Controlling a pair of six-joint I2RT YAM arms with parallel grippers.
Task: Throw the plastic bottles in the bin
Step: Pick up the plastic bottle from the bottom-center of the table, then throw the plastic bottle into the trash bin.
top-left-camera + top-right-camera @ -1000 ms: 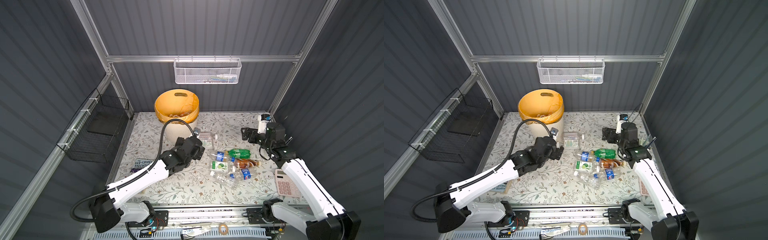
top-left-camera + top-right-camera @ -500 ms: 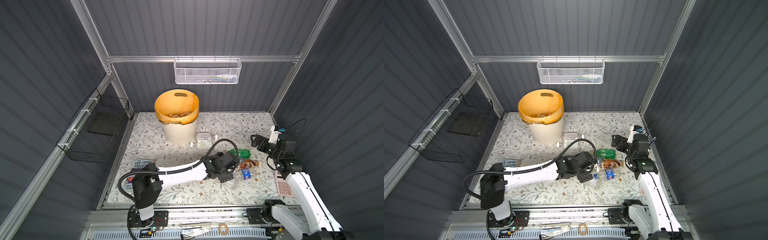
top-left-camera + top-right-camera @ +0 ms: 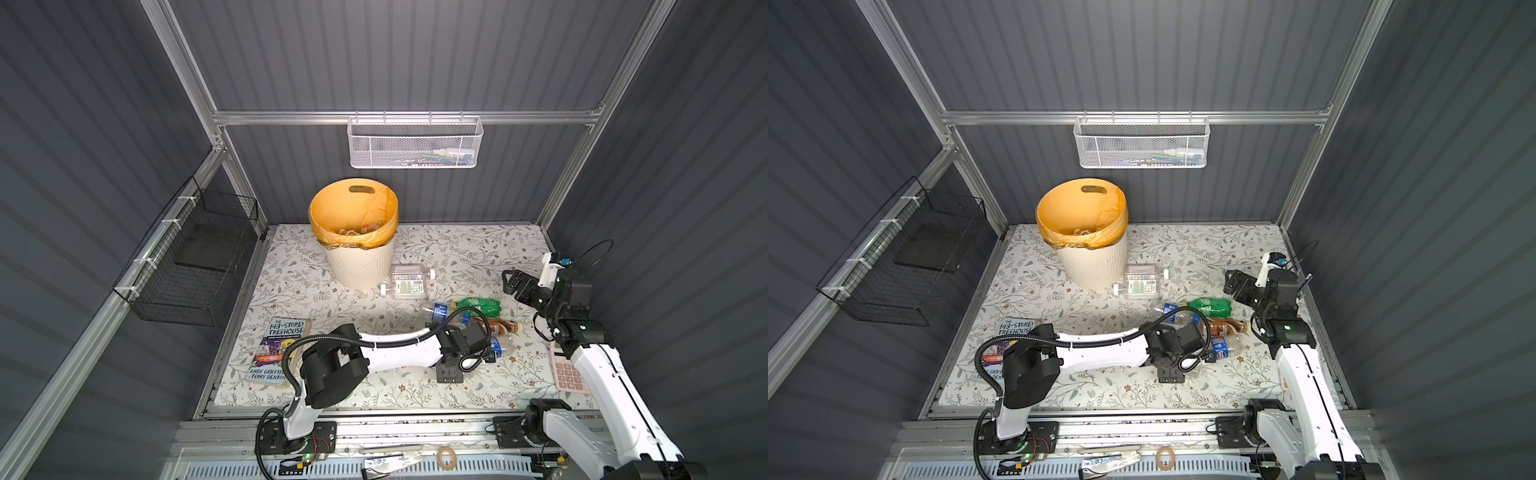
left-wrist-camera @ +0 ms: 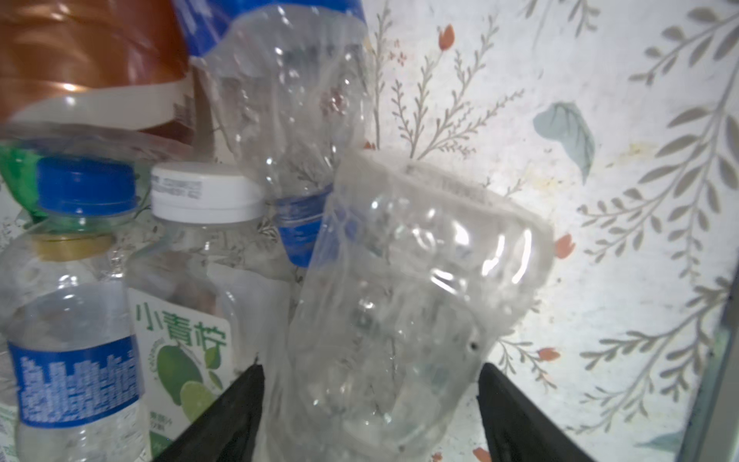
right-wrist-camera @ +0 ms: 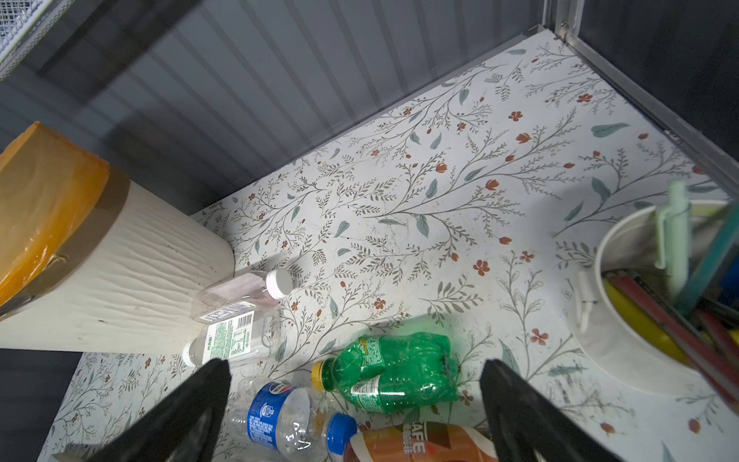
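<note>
My left gripper (image 4: 370, 400) is down in the heap of plastic bottles, its jaws still wide but closing around a crumpled clear bottle (image 4: 392, 300). In both top views its wrist (image 3: 459, 355) (image 3: 1179, 355) hides that bottle. Beside it lie a blue-capped bottle (image 4: 76, 360), a lime-label bottle (image 4: 188, 340), a blue-label bottle (image 3: 500, 348) and a brown bottle (image 3: 500, 327). My right gripper (image 5: 354, 364) (image 3: 508, 281) hangs open and empty above a green bottle (image 5: 392, 372) (image 3: 482, 305). Two clear bottles (image 3: 407, 282) lie against the bin (image 3: 357, 257).
A book (image 3: 278, 349) lies at the front left and a pink calculator (image 3: 567, 372) at the front right. A white cup of pens (image 5: 640, 320) stands by the right wall. A white mesh basket (image 3: 415, 143) and a black wire basket (image 3: 195, 257) hang on the walls.
My left arm swung from beside the bin across to the bottle heap and dropped low. Its jaws then began to narrow around the clear bottle. My right arm drew back toward the right wall, still open.
</note>
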